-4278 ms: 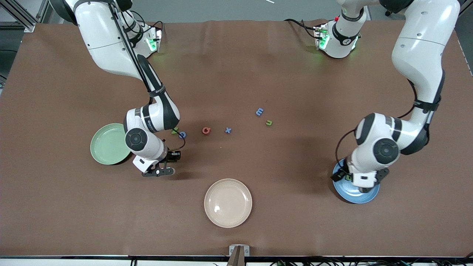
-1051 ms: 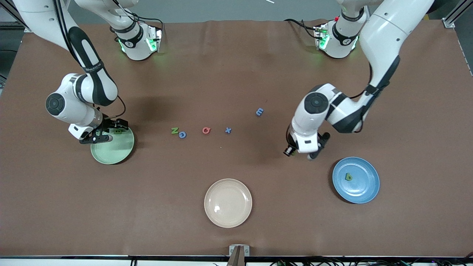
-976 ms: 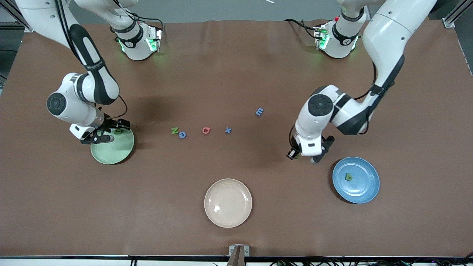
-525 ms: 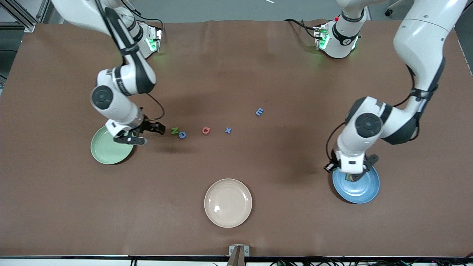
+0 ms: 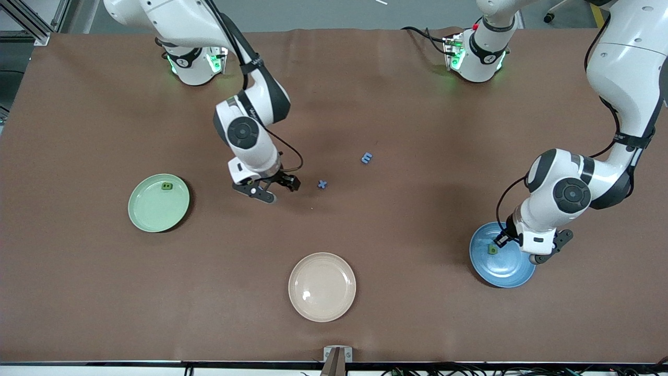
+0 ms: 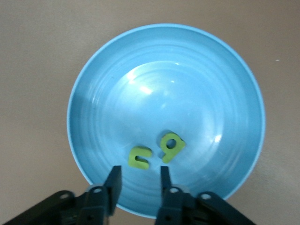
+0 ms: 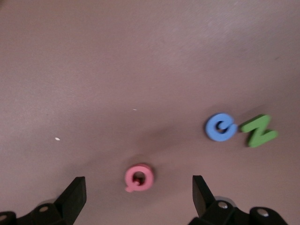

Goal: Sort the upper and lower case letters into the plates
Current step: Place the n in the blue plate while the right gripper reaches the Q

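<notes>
Green letter u (image 6: 139, 158) now lies in the medium blue round plate (image 5: 514, 274) beside the green b (image 6: 171, 146), under the left gripper (image 6: 138, 182), whose fingers stand slightly parted and empty. The right gripper (image 5: 272, 189), spread wide, has moved from the pale mint plate (image 5: 148, 214) to above the red Q (image 7: 138, 177); a cream-beige plate (image 5: 322, 286) sits near the table's front edge.

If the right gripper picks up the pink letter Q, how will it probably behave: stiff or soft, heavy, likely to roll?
The pink letter Q lies flat on the table, so it should not roll. It looks thick and keeps its shape, so probably stiff. It is tiny between the right gripper's open fingers, so likely very light and easily nudged aside.
</notes>
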Controlling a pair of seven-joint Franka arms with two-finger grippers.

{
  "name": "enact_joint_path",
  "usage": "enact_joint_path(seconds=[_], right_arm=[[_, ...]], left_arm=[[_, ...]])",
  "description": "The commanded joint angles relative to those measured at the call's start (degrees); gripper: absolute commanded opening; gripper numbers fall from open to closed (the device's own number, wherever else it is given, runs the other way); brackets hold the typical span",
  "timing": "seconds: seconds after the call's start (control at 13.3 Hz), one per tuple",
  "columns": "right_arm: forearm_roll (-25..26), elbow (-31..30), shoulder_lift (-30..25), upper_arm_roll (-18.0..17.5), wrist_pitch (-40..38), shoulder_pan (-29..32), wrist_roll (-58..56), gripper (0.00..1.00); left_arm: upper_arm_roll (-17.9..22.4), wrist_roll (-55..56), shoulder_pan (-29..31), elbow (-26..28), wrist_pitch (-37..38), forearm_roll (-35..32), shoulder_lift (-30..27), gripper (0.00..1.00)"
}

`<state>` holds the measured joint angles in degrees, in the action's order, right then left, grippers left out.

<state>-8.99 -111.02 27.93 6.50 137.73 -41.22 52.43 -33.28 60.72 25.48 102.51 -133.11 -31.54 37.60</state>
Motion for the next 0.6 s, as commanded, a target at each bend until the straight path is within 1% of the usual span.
enact_joint_path(seconds=[0.0, 0.08, 0.23, 0.3, 0.38, 0.45, 0.53], right_arm=[[-0.9, 3.0, 3.5, 0.7, -1.5, -0.6, 1.5, 0.99], [-0.9, 2.9, 3.9, 0.7, -1.5, -1.1, 1.5, 0.99], [-0.9, 2.8, 4.9, 0.7, -1.4, -2.2, 1.6, 0.95], [-0.9, 2.7, 5.3, 0.7, -1.4, -2.4, 1.6, 0.92], [-1.0, 2.6, 5.4, 0.7, -1.4, -2.5, 1.6, 0.88], [-1.2, 2.4, 5.4, 0.7, -1.4, -2.9, 1.7, 0.87], [-1.2, 2.0, 5.4, 0.7, -1.4, -3.3, 1.7, 0.85]], left_arm=[[-1.3, 0.9, -0.6, 1.5, 2.1, -0.9, -1.3, 1.00], [-3.6, 1.8, -0.7, 1.5, 3.8, -0.3, -1.5, 1.00], [-9.1, 3.6, -0.8, 1.9, 8.4, -0.3, -1.5, 1.00], [-12.0, 4.9, -0.7, 2.9, 9.5, 0.0, -1.4, 1.00], [-14.2, 6.4, -0.7, 4.4, 9.5, 0.0, -1.4, 0.99], [-16.3, 7.6, -0.9, 5.7, 9.5, 0.0, -1.4, 0.96], [-17.5, 10.1, -1.7, 6.7, 9.3, 0.0, -1.4, 0.94]])
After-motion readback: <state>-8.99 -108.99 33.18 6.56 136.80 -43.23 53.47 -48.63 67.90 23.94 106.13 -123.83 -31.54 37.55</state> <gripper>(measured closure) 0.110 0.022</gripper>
